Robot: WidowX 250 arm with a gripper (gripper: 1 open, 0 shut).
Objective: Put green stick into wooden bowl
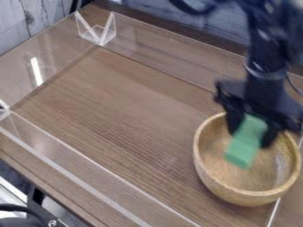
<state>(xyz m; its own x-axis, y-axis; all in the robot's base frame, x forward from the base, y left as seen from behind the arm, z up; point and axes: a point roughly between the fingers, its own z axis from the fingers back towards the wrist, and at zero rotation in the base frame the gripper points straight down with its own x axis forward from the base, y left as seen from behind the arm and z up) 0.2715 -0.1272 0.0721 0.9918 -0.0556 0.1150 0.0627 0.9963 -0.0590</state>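
Observation:
The green stick (pixel 245 145) hangs tilted, pinched at its upper end by my black gripper (pixel 256 124), which is shut on it. It is held over the inside of the wooden bowl (pixel 214 166), a round tan bowl at the lower right of the table. The stick's lower end reaches down inside the bowl's rim line; I cannot tell if it touches the bottom. Motion blurs the arm and gripper.
Low clear acrylic walls (pixel 48 146) fence in the dark wood table (pixel 112 97). A small clear stand (pixel 95 29) sits at the far left corner. The bowl lies close to the right wall and front edge.

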